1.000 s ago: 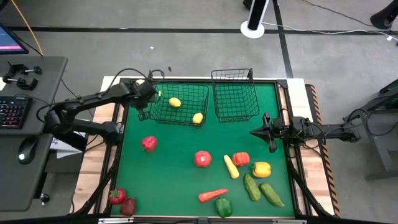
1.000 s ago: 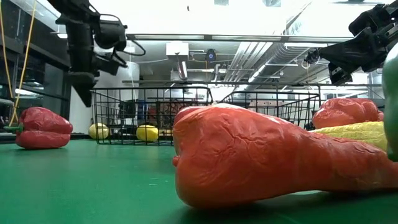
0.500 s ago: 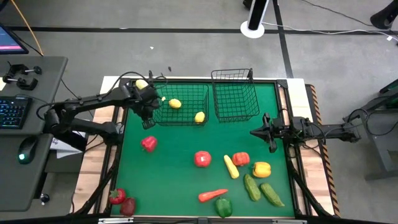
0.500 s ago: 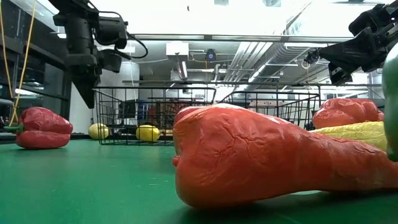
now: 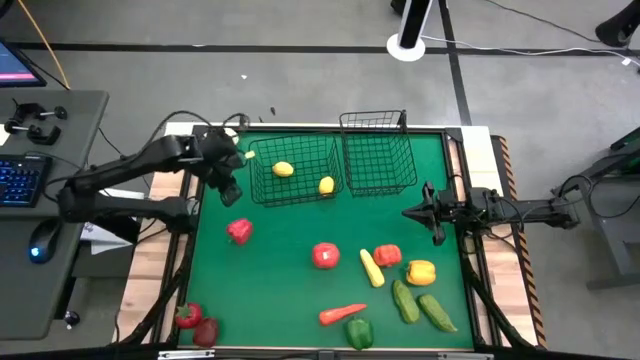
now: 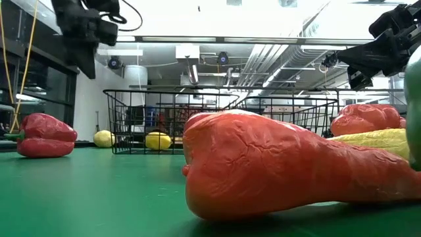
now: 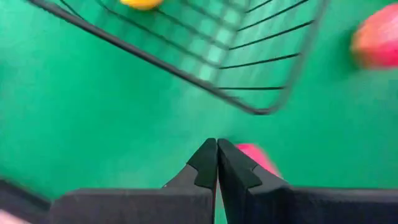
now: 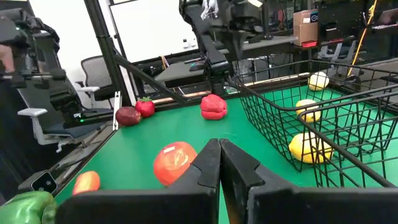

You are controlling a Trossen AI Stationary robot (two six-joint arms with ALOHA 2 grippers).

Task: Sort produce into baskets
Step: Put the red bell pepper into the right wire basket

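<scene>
The left gripper point(image 5: 231, 190) has been drawn back from the near left corner of the left basket point(image 5: 262, 192) toward the table's left side, and is now held above the mat with its fingers pressed together on nothing; over the same second that basket has been shifted slightly to the right, so that it now sits closer to the right basket point(image 5: 372, 186); the push is judged to have been a repositioning of the basket, not a placement. 2 lemons point(image 5: 283, 169) remain inside the left basket, the second lemon point(image 5: 326, 184) lying near its right wall; the right basket appears to hold nothing. The right gripper point(image 5: 437, 237) is unchanged, closed and empty, just beside the mat's right edge. Most of the produce is still unsorted on the green mat point(image 5: 280, 290): a red pepper point(image 5: 238, 231) lies nearest the left gripper and is judged the likeliest next pick; a tomato point(image 5: 325, 256), a carrot point(image 5: 341, 314), 2 cucumbers point(image 5: 405, 301) and further peppers lie farther toward the front.
</scene>
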